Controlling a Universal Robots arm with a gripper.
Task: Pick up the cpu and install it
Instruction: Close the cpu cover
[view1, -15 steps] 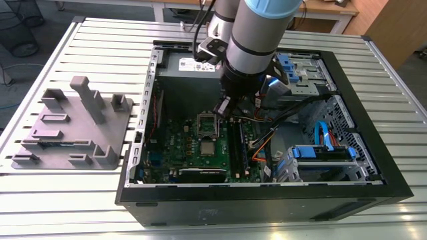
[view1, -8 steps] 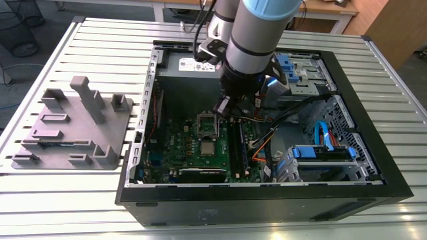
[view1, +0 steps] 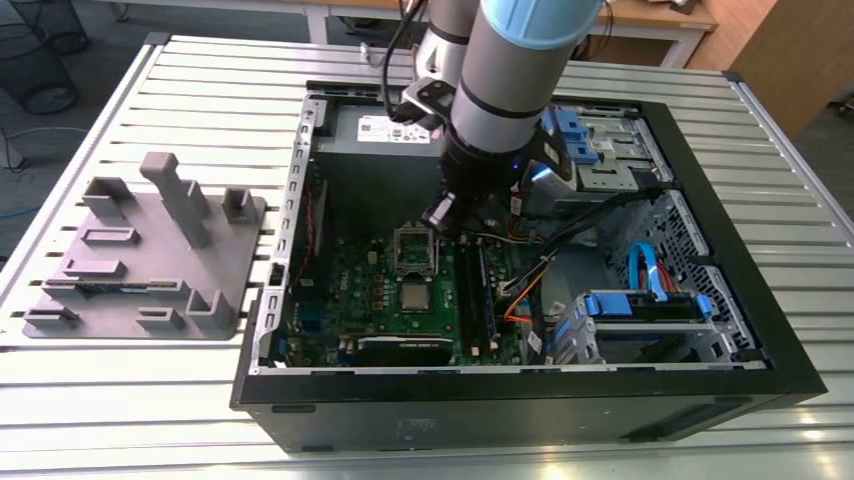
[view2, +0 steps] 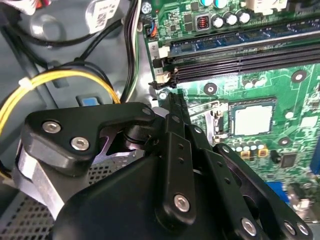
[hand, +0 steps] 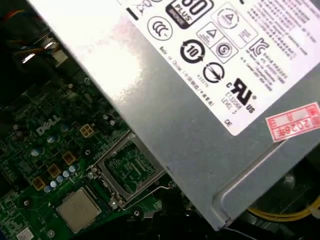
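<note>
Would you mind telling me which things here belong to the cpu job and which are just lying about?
Job: cpu, on the motherboard; open metal frame beside it; gripper.
Lying about: grey fixture block; power supply; yellow cables; blue drive bays.

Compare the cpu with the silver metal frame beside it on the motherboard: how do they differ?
The cpu has a solid dull grey top; the metal frame is hollow, green board showing through its middle. The cpu is square; the frame is a larger rectangle. Both are silvery metal, side by side on the motherboard.
</note>
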